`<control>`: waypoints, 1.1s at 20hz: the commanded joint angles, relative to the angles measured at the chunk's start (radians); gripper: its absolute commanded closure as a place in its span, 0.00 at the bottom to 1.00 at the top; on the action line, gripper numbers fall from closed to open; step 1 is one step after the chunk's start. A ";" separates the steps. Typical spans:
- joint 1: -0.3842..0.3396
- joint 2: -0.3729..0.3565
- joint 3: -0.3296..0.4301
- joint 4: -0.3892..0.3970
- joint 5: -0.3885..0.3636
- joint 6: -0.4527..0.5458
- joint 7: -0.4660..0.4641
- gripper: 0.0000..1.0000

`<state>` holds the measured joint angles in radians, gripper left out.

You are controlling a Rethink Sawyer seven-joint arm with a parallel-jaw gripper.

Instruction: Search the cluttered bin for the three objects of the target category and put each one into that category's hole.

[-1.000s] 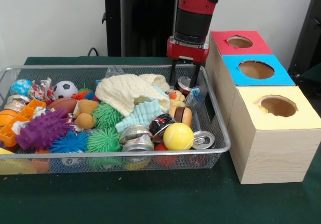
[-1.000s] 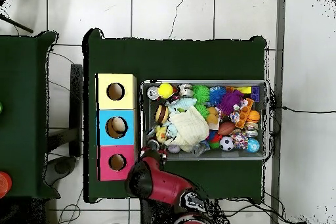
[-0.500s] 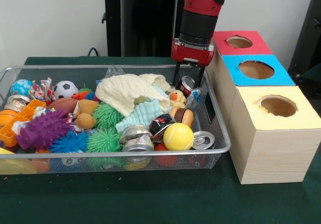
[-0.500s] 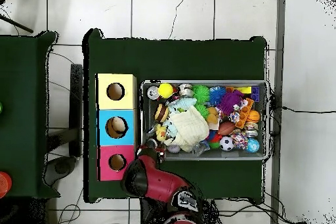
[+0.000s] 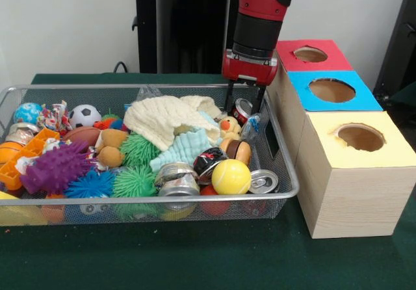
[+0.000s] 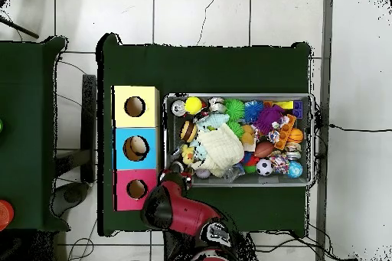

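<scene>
My gripper point(image 5: 244, 105) hangs at the right far corner of the wire bin point(image 5: 290, 184), close to the red box point(image 5: 309, 54). Its two dark fingers point(image 5: 229, 98) stand on either side of a tilted red and silver soda can point(image 5: 242, 110) and appear shut on it. More cans lie near the bin's front: a silver one point(image 5: 263, 181), crushed silver ones point(image 5: 177, 179) and a black and red one point(image 5: 209, 160). In the overhead view the red arm point(image 6: 172, 204) covers the gripper and that bin corner.
Three boxes with round holes stand beside the bin: red, blue point(image 5: 332, 90) and yellow point(image 5: 359, 137). The bin holds a cream cloth point(image 5: 166, 118), a yellow ball point(image 5: 231, 176), a duck toy point(image 5: 227, 126), spiky balls point(image 5: 133, 181) and a purple toy point(image 5: 55, 168).
Over the second the gripper shifted right toward the boxes, with the can staying between its fingers. The last half second shows almost no motion.
</scene>
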<state>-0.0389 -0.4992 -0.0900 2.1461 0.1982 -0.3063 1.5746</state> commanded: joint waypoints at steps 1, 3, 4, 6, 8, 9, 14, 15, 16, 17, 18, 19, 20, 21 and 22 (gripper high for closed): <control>-0.008 0.012 0.083 -0.091 0.043 0.024 0.235 0.00; -0.009 -0.008 0.080 -0.081 0.045 0.042 0.234 0.00; -0.011 -0.023 0.078 -0.074 0.046 0.057 0.232 0.00; -0.017 -0.048 0.078 -0.072 0.051 0.090 0.225 0.00; -0.012 -0.067 0.071 -0.077 0.065 0.123 0.220 0.00; -0.001 -0.078 0.060 -0.083 0.081 0.157 0.213 0.00; 0.023 -0.097 0.034 -0.094 0.115 0.225 0.206 0.00; 0.024 -0.102 0.033 -0.095 0.117 0.234 0.206 0.00; 0.024 -0.103 0.033 -0.095 0.118 0.237 0.206 0.00; 0.024 -0.104 0.033 -0.095 0.120 0.242 0.206 0.00; 0.026 -0.111 0.031 -0.095 0.122 0.248 0.204 0.00; 0.028 -0.113 0.028 -0.096 0.126 0.256 0.203 0.00; 0.027 -0.116 0.028 -0.096 0.128 0.260 0.202 0.00; 0.026 -0.120 0.029 -0.097 0.129 0.269 0.200 0.00; 0.022 -0.120 0.032 -0.096 0.128 0.266 0.201 0.00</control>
<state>-0.0222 -0.5996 -0.0941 2.1445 0.2664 -0.1516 1.5748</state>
